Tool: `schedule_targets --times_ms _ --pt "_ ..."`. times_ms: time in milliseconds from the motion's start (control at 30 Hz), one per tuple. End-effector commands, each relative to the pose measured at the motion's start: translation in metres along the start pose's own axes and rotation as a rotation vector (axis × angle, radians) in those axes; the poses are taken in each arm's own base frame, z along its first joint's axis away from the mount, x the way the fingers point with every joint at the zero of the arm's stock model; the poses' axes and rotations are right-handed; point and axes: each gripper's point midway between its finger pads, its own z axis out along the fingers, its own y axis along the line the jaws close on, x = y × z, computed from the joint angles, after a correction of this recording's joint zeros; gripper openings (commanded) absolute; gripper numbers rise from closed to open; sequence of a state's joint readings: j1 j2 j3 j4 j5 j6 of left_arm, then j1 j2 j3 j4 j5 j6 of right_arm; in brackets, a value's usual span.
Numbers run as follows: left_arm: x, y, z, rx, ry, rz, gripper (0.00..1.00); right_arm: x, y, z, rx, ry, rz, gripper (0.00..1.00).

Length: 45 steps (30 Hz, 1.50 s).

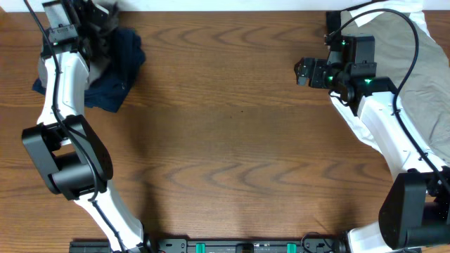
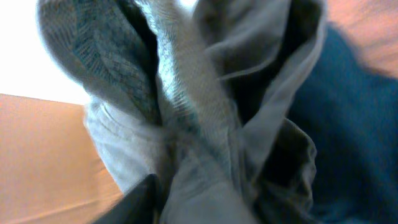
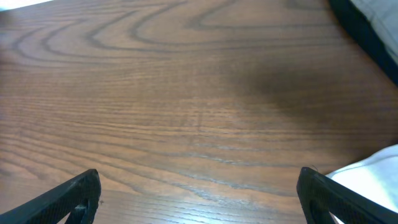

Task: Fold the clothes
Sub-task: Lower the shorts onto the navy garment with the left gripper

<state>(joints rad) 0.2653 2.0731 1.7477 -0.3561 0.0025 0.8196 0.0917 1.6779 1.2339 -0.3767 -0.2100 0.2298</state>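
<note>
- Left pincer (image 1: 90, 27): in its wrist view two dark fingers show, at the lower edge. Cloth hides the rest, but the jaws are partly apart.
- Right against those fingers, the grey garment (image 2: 205, 124) fills the view in bunched folds. A ribbed, knit-looking band runs through its middle.
- Just beyond the grey folds, on the pincer's right, lies the navy garment (image 2: 354, 124). From overhead it is a crumpled heap (image 1: 116, 70) on the tabletop (image 1: 225, 140), beside the left arm.
- Right pincer (image 3: 202, 186): jaws spread wide with nothing held. Its two fingers (image 3: 68, 196) stand at either lower corner of the wrist view, and only bare wood lies between them.
- Close beside its right-hand finger, a white cloth (image 3: 373, 168) edges into view.
- Ahead of this pincer the wood grain runs on uncovered.
- Behind the right pincer, under and past its arm, a khaki-beige garment (image 1: 422, 77) lies spread over the tabletop's far right corner. White cloth shows along its edges.
- The two pincers are well apart, at opposite far corners.
</note>
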Motion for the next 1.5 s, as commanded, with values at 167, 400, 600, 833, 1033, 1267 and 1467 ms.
schedule_targets --times_ms 167,400,600,833,1033,1267,1467 --pt "-0.036 -0.066 -0.005 0.288 -0.137 -0.090 0.75 0.003 0.018 0.003 -0.034 0.003 -0.036 0.98" --pt "-0.057 -0.033 -0.022 0.060 -0.108 -0.226 0.90 0.005 0.020 0.003 -0.039 0.007 -0.037 0.98" --pt "-0.054 -0.005 -0.034 0.024 -0.130 -0.609 0.91 0.004 0.020 0.003 -0.039 0.007 -0.037 0.99" --pt "-0.065 -0.004 -0.028 0.240 -0.273 -0.704 0.91 0.006 0.020 0.003 -0.037 0.012 -0.060 0.99" --pt "-0.047 0.001 0.003 0.293 -0.331 -0.772 0.91 0.009 0.019 0.003 -0.034 0.023 -0.073 0.99" --pt "-0.029 -0.020 0.067 0.291 -0.347 -0.768 0.91 0.009 0.019 0.003 -0.034 0.024 -0.083 0.99" --pt "-0.002 -0.055 0.125 0.305 -0.330 -0.768 0.98 0.009 0.019 0.003 -0.034 0.023 -0.083 0.99"
